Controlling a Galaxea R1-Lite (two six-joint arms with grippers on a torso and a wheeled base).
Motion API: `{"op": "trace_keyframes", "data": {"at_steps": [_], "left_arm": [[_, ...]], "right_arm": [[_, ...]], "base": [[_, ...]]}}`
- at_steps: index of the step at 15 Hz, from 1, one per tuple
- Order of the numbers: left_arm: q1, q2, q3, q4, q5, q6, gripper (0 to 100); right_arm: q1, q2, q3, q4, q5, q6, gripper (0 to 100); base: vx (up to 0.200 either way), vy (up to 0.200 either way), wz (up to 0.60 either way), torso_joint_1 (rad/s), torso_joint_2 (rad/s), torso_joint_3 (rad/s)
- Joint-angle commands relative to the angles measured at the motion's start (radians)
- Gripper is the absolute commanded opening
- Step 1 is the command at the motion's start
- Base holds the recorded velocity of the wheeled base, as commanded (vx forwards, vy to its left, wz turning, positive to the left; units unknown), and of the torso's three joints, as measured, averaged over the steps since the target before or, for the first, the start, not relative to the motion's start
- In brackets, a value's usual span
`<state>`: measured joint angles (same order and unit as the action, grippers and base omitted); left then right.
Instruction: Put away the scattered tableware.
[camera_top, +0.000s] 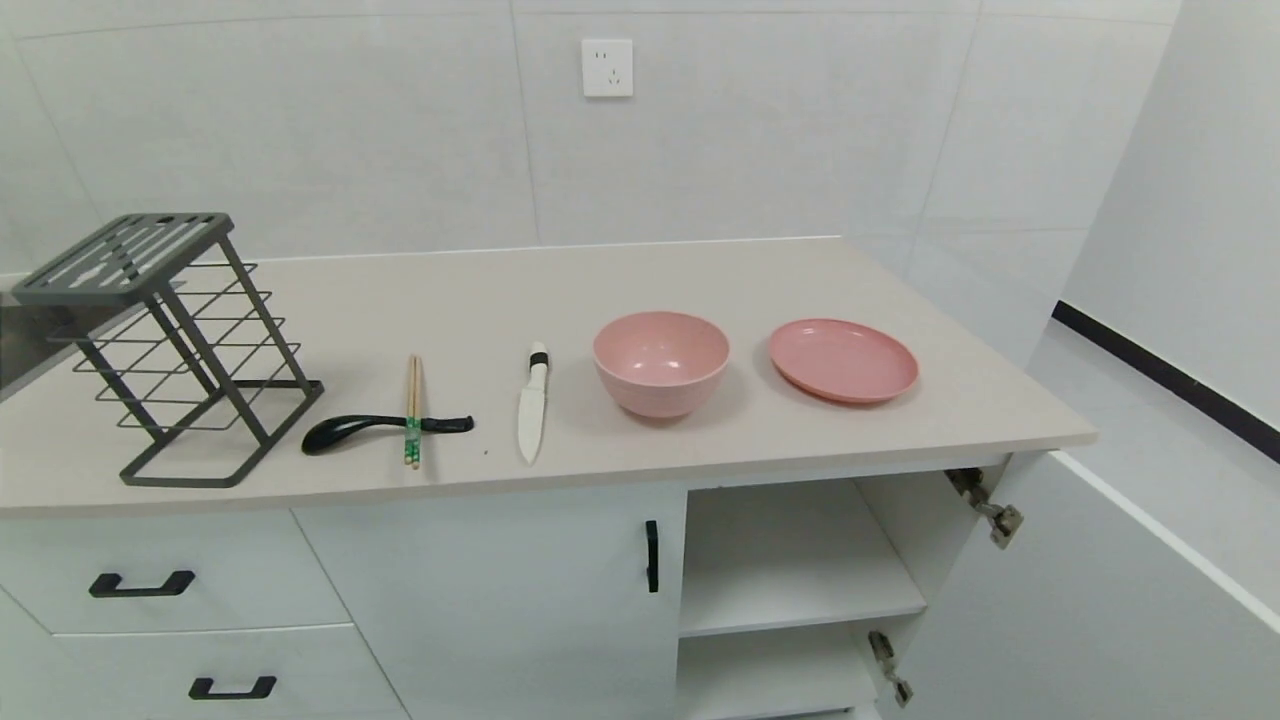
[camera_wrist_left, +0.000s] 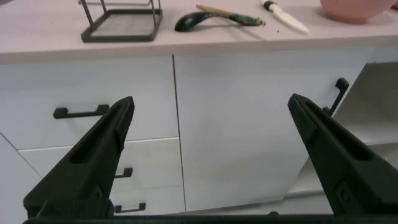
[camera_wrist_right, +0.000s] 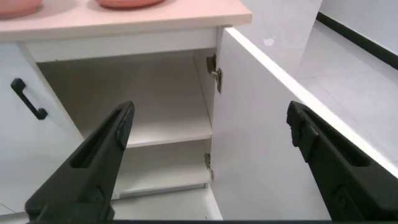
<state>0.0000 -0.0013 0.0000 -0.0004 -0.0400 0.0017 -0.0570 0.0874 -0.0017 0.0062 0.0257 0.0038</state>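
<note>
Left fingers (camera_wrist_left: 93, 162) are spread wide and hold nothing. They sit in front of and higher than the white drawers (camera_wrist_left: 37, 87) and the closed white cupboard door (camera_wrist_left: 249, 112). Beyond them, on the beige table (camera_top: 620, 280), stands a dark grey wire rack (camera_top: 170, 350). Next to it lies a black plastic spoon (camera_top: 340, 432) with a pair of wooden chopsticks (camera_top: 412, 410) across its handle. A white knife with a black band (camera_top: 533, 405) lies near the chopsticks, apart from them.

Right fingers (camera_wrist_right: 93, 168) are also wide apart and empty, facing the open cupboard with its white shelf (camera_wrist_right: 168, 127). The open white door (camera_wrist_right: 267, 137) is to their right. A pink round bowl (camera_top: 660, 360), upright, and a pink flat plate (camera_top: 842, 358) sit on the table above that cupboard, lower than the right fingers, near each other but not touching.
</note>
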Motion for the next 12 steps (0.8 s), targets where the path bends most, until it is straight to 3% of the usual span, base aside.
{"op": "trace_keyframes", "data": {"at_steps": [1, 3, 8, 12], "left_arm": [[0.000, 0.001, 0.000, -0.001, 0.000, 0.000, 100], [0.000, 0.001, 0.000, -0.001, -0.001, 0.000, 100], [0.000, 0.001, 0.000, -0.001, 0.000, -0.002, 100], [0.000, 0.001, 0.000, -0.001, 0.000, -0.002, 100]], "right_arm": [[0.000, 0.002, 0.000, 0.000, 0.000, 0.001, 100], [0.000, 0.002, 0.000, 0.000, 0.000, -0.001, 100], [0.000, 0.002, 0.000, 0.000, 0.000, 0.001, 100], [0.000, 0.002, 0.000, 0.000, 0.000, -0.001, 100]], "base": [[0.000, 0.000, 0.00, 0.305, -0.51, -0.242], [0.000, 0.000, 0.00, 0.283, -0.52, -0.242], [0.200, 0.000, 0.00, 0.277, -0.54, -0.253], [0.000, 0.000, 0.00, 0.176, -0.32, -0.154]]}}
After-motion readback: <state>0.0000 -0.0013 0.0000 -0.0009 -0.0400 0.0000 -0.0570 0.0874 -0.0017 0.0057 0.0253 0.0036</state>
